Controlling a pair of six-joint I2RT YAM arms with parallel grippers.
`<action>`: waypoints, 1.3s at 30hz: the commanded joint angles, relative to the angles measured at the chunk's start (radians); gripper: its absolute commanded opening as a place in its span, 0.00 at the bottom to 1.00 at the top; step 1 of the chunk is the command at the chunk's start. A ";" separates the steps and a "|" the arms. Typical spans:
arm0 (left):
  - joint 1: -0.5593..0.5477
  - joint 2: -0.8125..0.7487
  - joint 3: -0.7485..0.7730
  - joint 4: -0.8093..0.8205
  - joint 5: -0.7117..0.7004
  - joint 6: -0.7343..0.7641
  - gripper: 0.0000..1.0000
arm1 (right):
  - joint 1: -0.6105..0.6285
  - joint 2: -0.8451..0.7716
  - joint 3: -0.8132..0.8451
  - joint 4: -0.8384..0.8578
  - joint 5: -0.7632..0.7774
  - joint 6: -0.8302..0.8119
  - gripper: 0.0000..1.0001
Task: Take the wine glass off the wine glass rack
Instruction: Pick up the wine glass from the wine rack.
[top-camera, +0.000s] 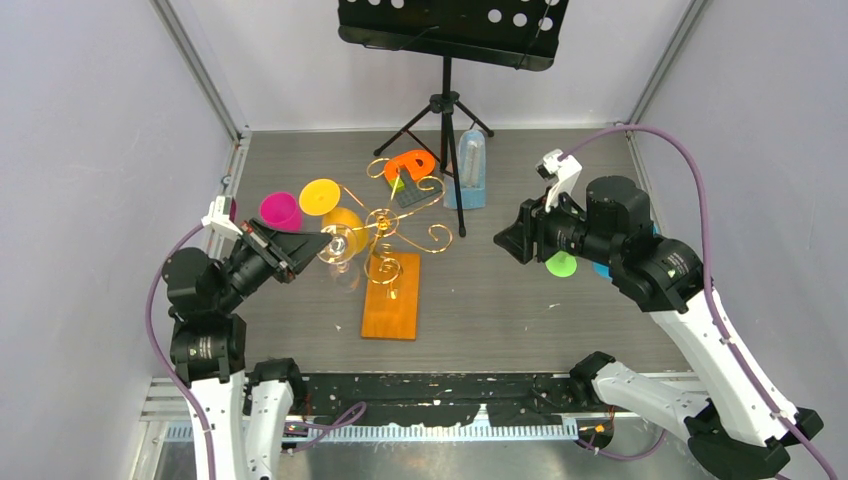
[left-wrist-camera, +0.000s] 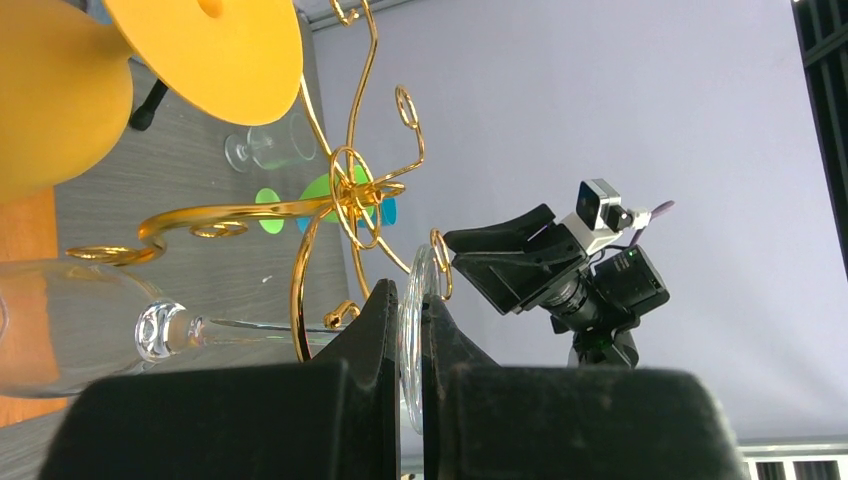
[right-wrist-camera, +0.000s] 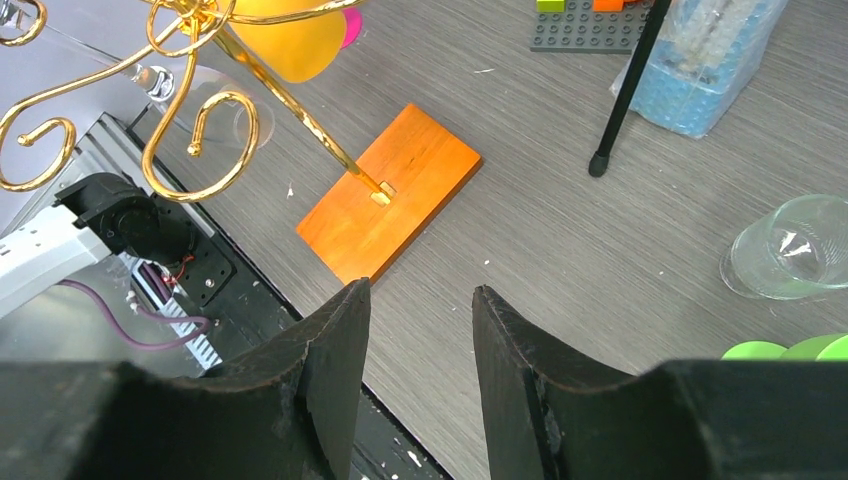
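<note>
The wine glass rack (top-camera: 392, 228) is a tree of gold wire arms on an orange wooden base (top-camera: 391, 298). A clear wine glass (top-camera: 338, 250) hangs upside down at its left side. My left gripper (left-wrist-camera: 407, 295) is shut on the thin round foot (left-wrist-camera: 412, 330) of that glass. Its stem (left-wrist-camera: 250, 325) runs down past a gold arm (left-wrist-camera: 297, 300) to the bowl (left-wrist-camera: 60, 335). From above, the left gripper (top-camera: 322, 243) sits just left of the rack. My right gripper (top-camera: 508, 240) hovers open and empty to the right of the rack, and its fingers (right-wrist-camera: 340, 330) frame bare table near the base (right-wrist-camera: 390, 195).
A yellow glass (top-camera: 335, 210) hangs on the rack, and a pink cup (top-camera: 280, 210) stands to the left. A black tripod music stand (top-camera: 447, 110) and a blue object (top-camera: 468, 170) stand behind. Another clear glass (right-wrist-camera: 790, 250) lies under the right arm.
</note>
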 joint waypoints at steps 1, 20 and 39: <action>0.019 -0.030 -0.001 0.102 0.011 -0.025 0.00 | 0.016 -0.001 0.049 -0.001 0.013 -0.009 0.48; 0.033 -0.104 -0.016 0.086 -0.128 -0.043 0.00 | 0.047 -0.022 0.062 -0.007 -0.022 -0.026 0.48; 0.033 -0.077 0.072 -0.053 -0.315 0.051 0.00 | 0.049 -0.059 0.025 0.016 -0.038 -0.035 0.48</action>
